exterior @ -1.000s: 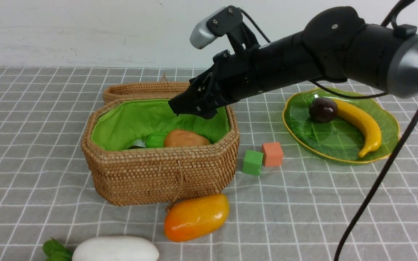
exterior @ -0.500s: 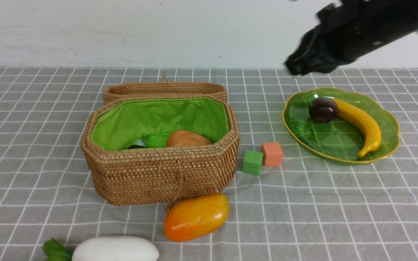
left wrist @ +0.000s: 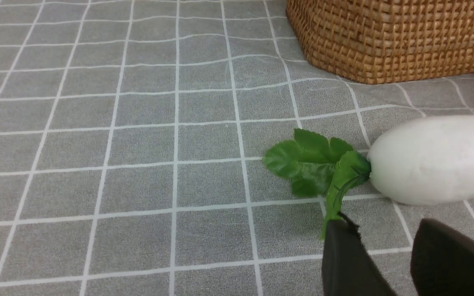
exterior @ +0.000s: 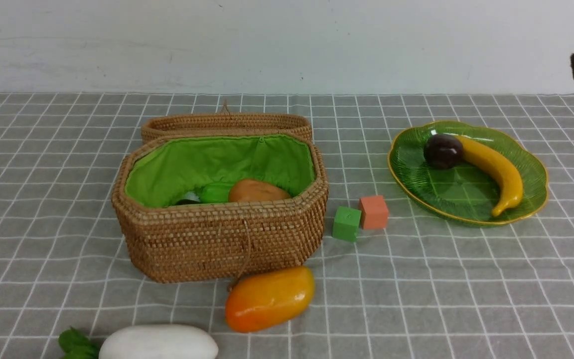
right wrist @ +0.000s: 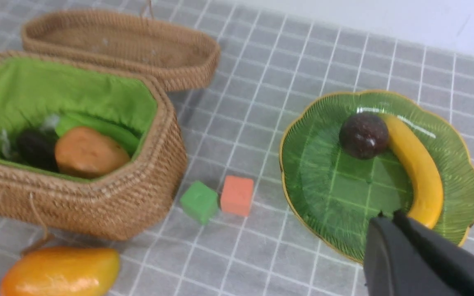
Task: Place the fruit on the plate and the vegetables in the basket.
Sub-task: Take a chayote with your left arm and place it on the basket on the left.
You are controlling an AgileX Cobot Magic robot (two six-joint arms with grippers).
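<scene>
Tabletop on a grey checked tablecloth (exterior: 466, 279), read from left to right. At the near left edge lies the white radish (exterior: 160, 343), its green leaves (exterior: 75, 344) pointing left. In the left wrist view the left gripper (left wrist: 383, 230) sits just beside the leaf stalk; its 2 jaws stand apart with only cloth between them, so it grasps nothing. Behind the radish stands the woven basket (exterior: 217, 239) with its lid (exterior: 227, 122) folded back. On its green lining rest 3 vegetables: a brown potato (exterior: 257, 191), a pale-green gourd (exterior: 215, 192) and a dark eggplant (right wrist: 35, 148), which is mostly hidden. The mango (exterior: 269, 298) lies on the cloth in front of the basket, touching the hanging cord (exterior: 244, 259). Right of the basket, a green cube (exterior: 347, 223) and an orange cube (exterior: 374, 212) sit side by side. Further right, the green plate (exterior: 431, 199) holds 2 fruits, the plum (exterior: 443, 150) touching the banana (exterior: 496, 172). The right gripper (right wrist: 387, 218) is raised off to the right of the plate, clenched and empty.
</scene>
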